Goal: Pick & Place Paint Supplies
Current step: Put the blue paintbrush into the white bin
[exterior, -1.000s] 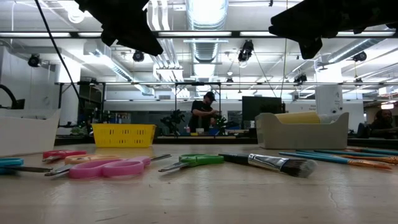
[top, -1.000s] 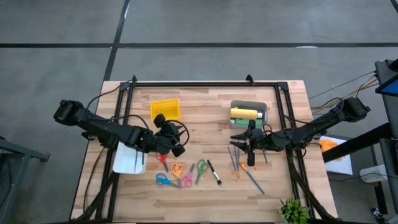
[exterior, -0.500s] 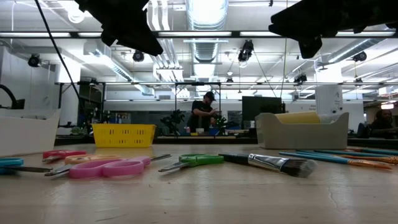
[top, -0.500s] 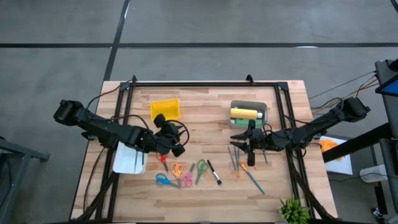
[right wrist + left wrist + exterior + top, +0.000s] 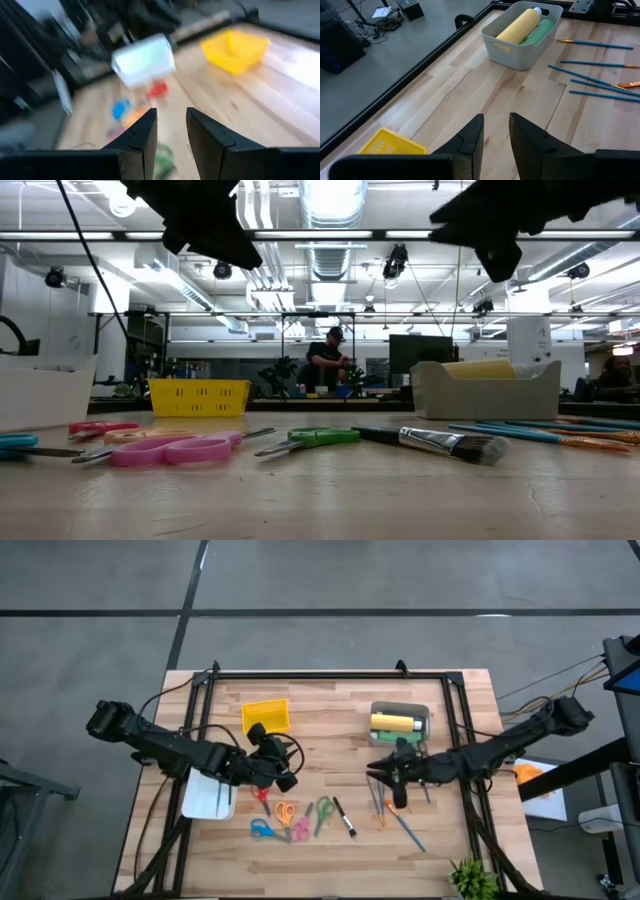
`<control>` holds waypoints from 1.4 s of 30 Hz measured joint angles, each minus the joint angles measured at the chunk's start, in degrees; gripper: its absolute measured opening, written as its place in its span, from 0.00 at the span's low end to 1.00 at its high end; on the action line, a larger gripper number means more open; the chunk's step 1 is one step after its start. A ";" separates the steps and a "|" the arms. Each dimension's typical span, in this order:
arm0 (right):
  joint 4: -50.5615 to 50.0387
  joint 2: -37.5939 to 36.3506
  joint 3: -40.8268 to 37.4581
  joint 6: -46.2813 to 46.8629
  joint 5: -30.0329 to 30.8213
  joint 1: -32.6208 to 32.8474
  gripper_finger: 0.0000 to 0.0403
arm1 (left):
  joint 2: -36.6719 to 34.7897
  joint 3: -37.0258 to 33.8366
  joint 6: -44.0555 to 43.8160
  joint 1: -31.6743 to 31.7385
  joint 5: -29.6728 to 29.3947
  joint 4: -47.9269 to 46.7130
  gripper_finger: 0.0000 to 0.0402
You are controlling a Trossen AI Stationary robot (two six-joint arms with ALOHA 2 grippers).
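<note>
A grey bin (image 5: 400, 710) on the table's right half holds a yellow bottle (image 5: 520, 25) and a green bottle (image 5: 542, 31) lying side by side. Thin teal and orange brushes (image 5: 400, 815) lie on the wood nearer the near edge, and a black-handled brush (image 5: 343, 817) lies to their left. My right gripper (image 5: 383, 772) hovers part open above the brushes, touching nothing. My left gripper (image 5: 278, 768) hangs part open above the table's left half, near the scissors. In the low view both grippers (image 5: 205, 225) (image 5: 500, 235) are well above the tabletop.
A yellow basket (image 5: 265, 716) sits at the far left and a white bin (image 5: 208, 795) at the left edge. Several coloured scissors (image 5: 290, 818) lie near the near edge. A small plant (image 5: 470, 880) stands at the near right corner. A person stands far behind the table.
My right gripper has moved a little toward the table's near edge, away from the grey bin and over the brushes. The left arm has kept still, and nothing on the table has moved.
</note>
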 joint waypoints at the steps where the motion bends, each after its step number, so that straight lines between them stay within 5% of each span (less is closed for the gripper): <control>1: -4.60 1.00 2.23 1.18 0.09 0.00 0.25 | 0.00 0.00 0.00 0.00 0.00 0.00 0.23; 8: -39.89 11.07 20.17 21.87 -2.36 -0.01 0.25 | 0.00 0.00 0.00 0.00 0.01 0.00 0.23; 18: -64.05 30.21 38.29 35.00 -13.22 -0.15 0.25 | -0.02 0.00 0.00 0.00 0.02 -0.08 0.23; 27: -68.29 41.00 42.58 35.52 -17.75 -1.66 0.25 | -0.02 0.00 0.00 0.00 0.02 0.02 0.23; 42: -61.42 41.88 35.94 34.37 -19.97 -6.46 0.25 | -0.02 0.00 0.00 0.02 0.01 0.04 0.23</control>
